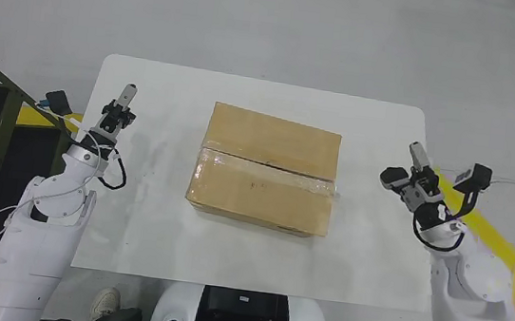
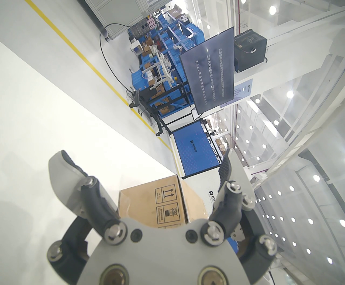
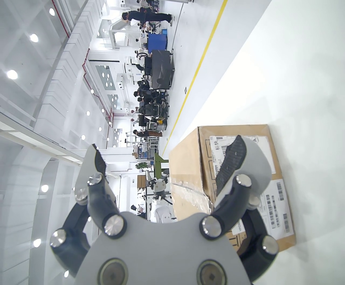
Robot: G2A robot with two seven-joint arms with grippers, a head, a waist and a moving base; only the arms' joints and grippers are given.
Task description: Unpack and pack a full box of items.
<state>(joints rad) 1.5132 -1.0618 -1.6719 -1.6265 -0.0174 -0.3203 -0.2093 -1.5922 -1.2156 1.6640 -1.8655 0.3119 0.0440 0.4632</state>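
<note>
I have my left hand (image 2: pixel 145 159) just inside the left edge of the desk (image 1: pixel 134 233), toward the far half. Its fingers are spread wide with nothing between them. My right hand (image 3: pixel 167 147) is just inside the right edge, about level with the left one. Its fingers are also apart and empty.

Between the hands, well apart from both, the cardboard box (image 1: pixel 266 166) sits on the middle of the desk, turned slightly askew to its edges. Its top flaps are closed, and clear tape (image 1: pixel 271 169) runs along the seam from end to end. The end facing my right hand carries white shipping labels (image 3: pixel 279 205). The end facing my left hand has black handling symbols (image 2: pixel 165 206) printed on it.
</note>
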